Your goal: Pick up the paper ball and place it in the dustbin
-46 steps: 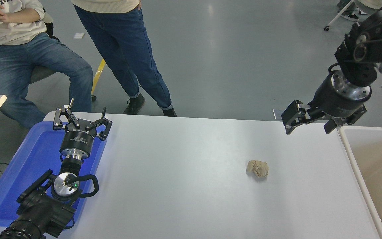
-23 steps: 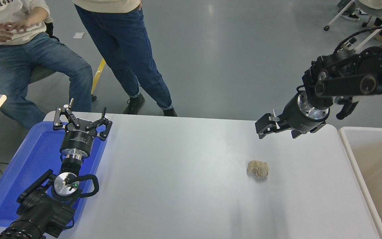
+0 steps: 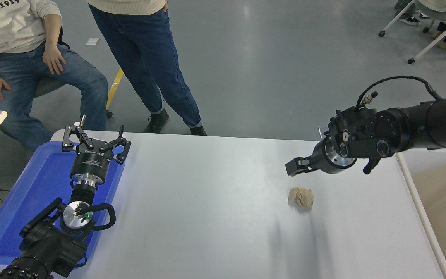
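Beige paper ball (image 3: 301, 197) lies just below right gripper (image 3: 295, 167), finger spacing unclear.

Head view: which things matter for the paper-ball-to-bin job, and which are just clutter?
Part of the job:
- paper ball, lying loose on the table
- dustbin at the right edge
- right gripper, above and just beyond the ball, not touching it

Just lying about:
- blue tray at the left
- left gripper, parked open over the tray
- two people beyond the table
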